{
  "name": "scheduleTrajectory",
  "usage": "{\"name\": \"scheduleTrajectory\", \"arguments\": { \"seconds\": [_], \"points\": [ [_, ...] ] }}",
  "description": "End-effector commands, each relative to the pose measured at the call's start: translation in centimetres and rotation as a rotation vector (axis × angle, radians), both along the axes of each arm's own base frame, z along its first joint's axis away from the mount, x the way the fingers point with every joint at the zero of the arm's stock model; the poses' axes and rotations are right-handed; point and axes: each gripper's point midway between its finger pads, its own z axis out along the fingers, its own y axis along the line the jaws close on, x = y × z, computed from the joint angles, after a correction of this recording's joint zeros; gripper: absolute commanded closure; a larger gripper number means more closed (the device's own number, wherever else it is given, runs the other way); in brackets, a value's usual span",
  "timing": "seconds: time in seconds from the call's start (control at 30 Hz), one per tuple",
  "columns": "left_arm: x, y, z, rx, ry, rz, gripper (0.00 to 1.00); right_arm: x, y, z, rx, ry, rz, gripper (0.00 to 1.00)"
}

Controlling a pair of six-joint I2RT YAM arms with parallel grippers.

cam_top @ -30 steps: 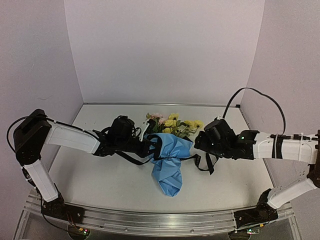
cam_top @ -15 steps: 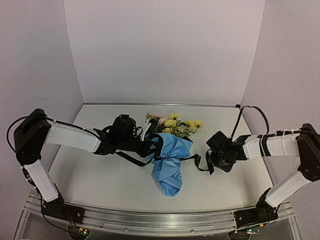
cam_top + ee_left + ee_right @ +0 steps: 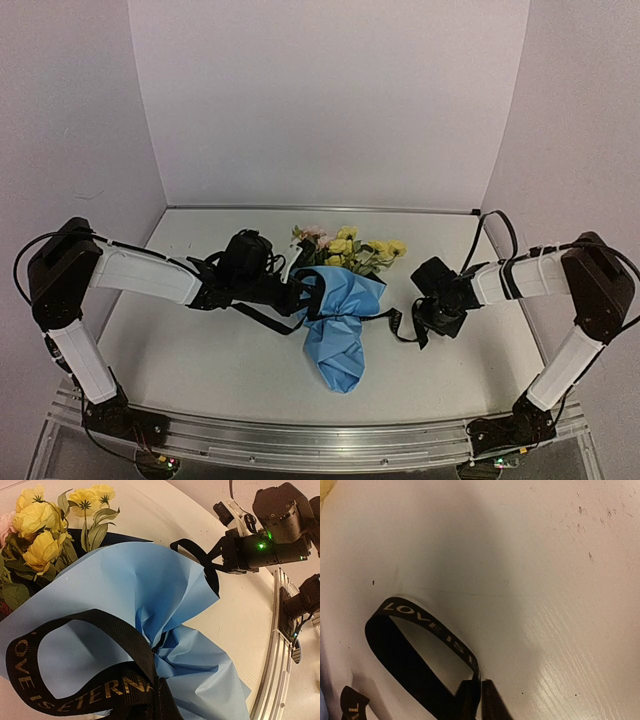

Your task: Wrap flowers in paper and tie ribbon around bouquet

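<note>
The bouquet lies mid-table: yellow and pink flowers [image 3: 345, 248] stick out of the far end of a light blue paper [image 3: 340, 325] cone pinched at the waist. The black ribbon [image 3: 398, 324] with pale lettering runs around that waist. My left gripper [image 3: 300, 292] is at the cone's left side, shut on a loop of ribbon [image 3: 95, 625]; in the left wrist view the paper [image 3: 150, 585] and flowers [image 3: 42, 522] fill the frame. To the right of the cone, my right gripper [image 3: 421, 322] sits low over the table, its jaws [image 3: 481, 694] shut on another ribbon [image 3: 427, 625] loop.
The white table [image 3: 200, 360] is walled by pale panels at the back and sides. A metal rail [image 3: 300, 440] runs along the near edge. A loose ribbon tail [image 3: 262, 316] trails under my left arm. A short ribbon end [image 3: 351, 701] lies beside the right gripper.
My right arm has pulled back to the right and dropped to the table beside the cone, and its jaws have gone from open to shut on the ribbon. The left arm has not moved.
</note>
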Motion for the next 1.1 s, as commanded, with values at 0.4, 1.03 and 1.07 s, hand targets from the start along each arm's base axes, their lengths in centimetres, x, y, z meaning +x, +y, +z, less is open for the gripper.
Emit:
{"name": "scheduleTrajectory", "arguments": {
  "seconds": [0.4,1.03,1.07],
  "points": [
    [-0.4,-1.1,2.1,-0.045,-0.083,-0.075,1.00,9.7,6.1,15.5,0.066,-0.365,0.202,1.00],
    [-0.2,-0.7,2.5,-0.040,-0.147,-0.066,1.00,3.0,7.9,22.8,0.094,-0.538,0.189,1.00],
    [-0.2,-0.7,2.4,-0.037,-0.149,-0.064,1.00,2.3,8.5,23.5,0.092,-0.547,0.209,1.00]
  ]
}}
